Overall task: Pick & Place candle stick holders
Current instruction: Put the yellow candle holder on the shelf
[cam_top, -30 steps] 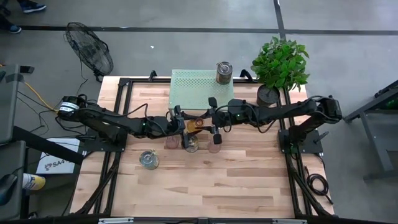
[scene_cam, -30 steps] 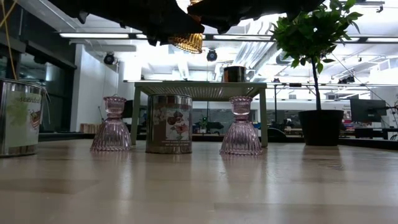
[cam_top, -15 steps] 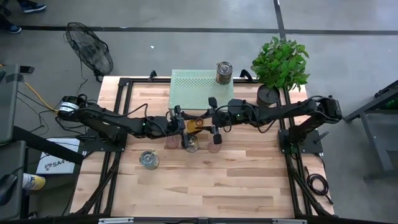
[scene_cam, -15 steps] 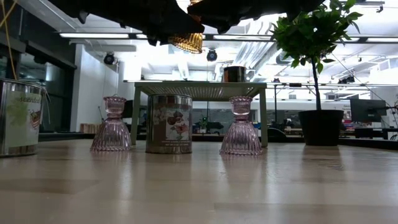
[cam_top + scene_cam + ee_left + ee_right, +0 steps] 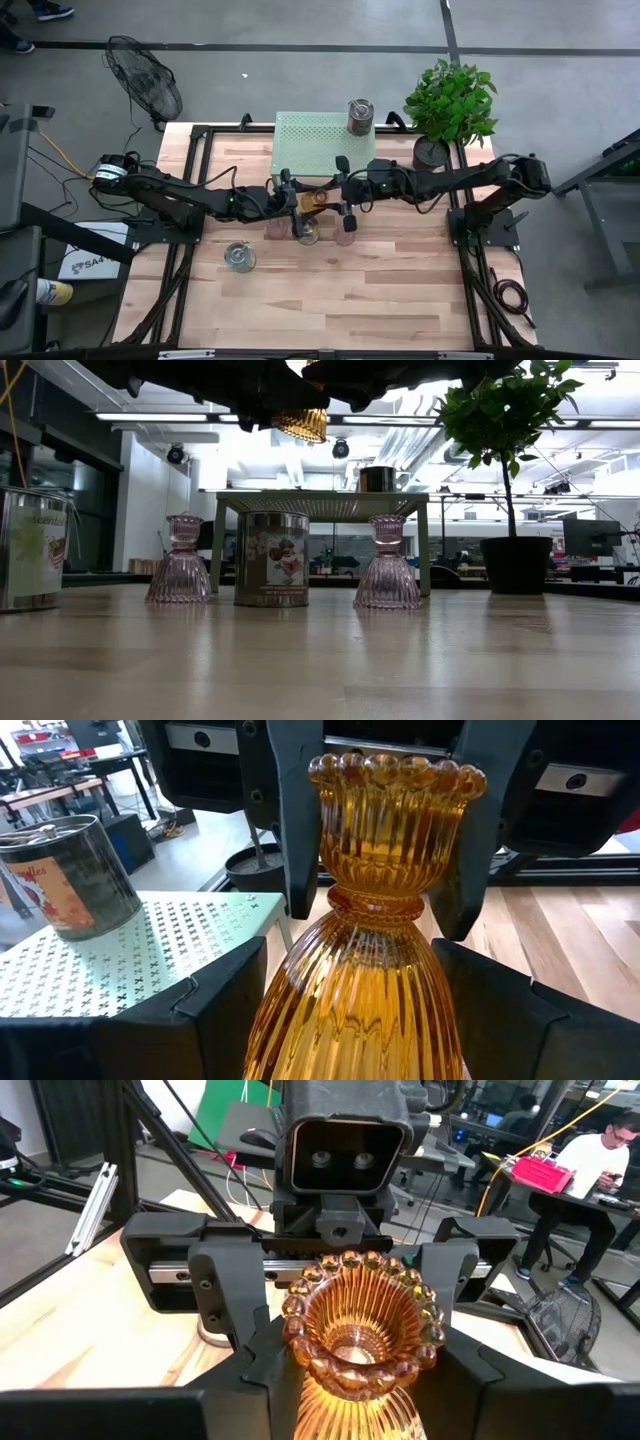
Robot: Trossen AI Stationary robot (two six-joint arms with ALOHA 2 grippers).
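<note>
Left wrist view tells you most of it: the amber holder [image 5: 352, 982] is up in the air, clear of the bench [image 5: 380, 290], and both arms have it. The left gripper [image 5: 350, 1020] looks closed on the wide ribbed skirt, while the right gripper [image 5: 390, 870] looks pinched in on the beaded cup from the far side. So I'd call this a mid-air handover above the middle of the bench, right at the front edge of the green stand [image 5: 310, 140].

Only let one side go once you trust the other. Ribbed glass is slippery and the skirt tapers, so a loose squeeze there could squirt it upward. Keep the holder upright and open the releasing gripper slowly, with no arm motion while both are clamped, or you'll twist the glass between them.

Low view shows what's underneath: two pink holders [image 5: 181, 560] [image 5: 388, 563] with a tin [image 5: 271, 558] between them, all sitting close to the drop line of the amber one. Another tin [image 5: 30, 550] is off to the side and a third [image 5: 359, 115] sits on the stand. I can't tell from here where this holder is headed.

When you pull the free arm back, go out level and away, not down, so you don't clip the pink ones. Then carry the holder high until you're past that cluster.
</note>
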